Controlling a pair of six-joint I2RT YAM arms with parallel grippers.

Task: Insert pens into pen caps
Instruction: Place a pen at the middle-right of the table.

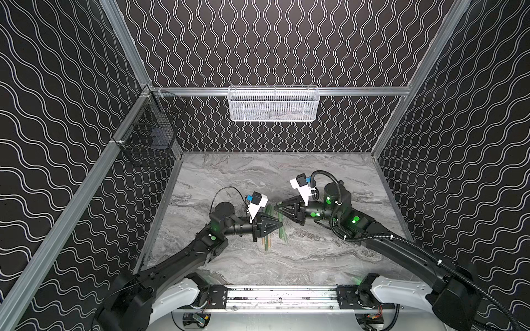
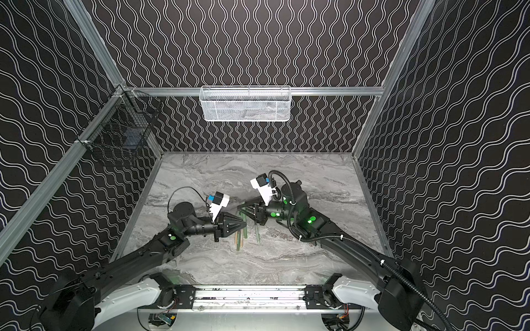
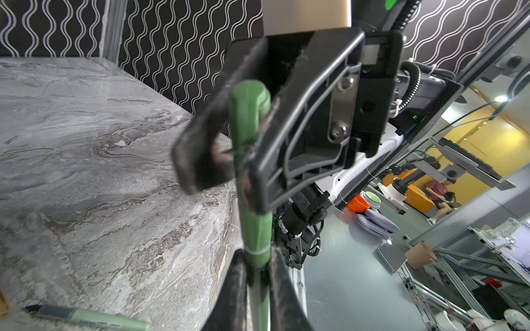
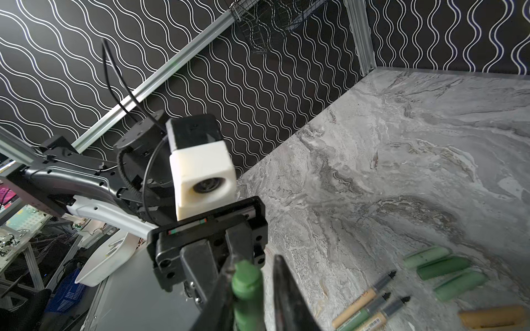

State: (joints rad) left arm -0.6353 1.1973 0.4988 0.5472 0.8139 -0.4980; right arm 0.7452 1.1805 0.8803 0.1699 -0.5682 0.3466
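One green pen (image 4: 247, 289) held, beside three loose pens (image 4: 370, 311) and four caps (image 4: 443, 268)

My right wrist view showed three bare pens (image 4: 358, 315), four loose caps (image 4: 443, 268), and one green capped pen (image 4: 248, 283).

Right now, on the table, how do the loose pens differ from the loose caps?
The loose pens are long and thin; the loose caps are short and thicker. Each pen ends in a dark pointed tip; the caps' ends are blunt. The pens carry printed labels; the caps look plain. Both lie flat on the marble table, in green and tan.
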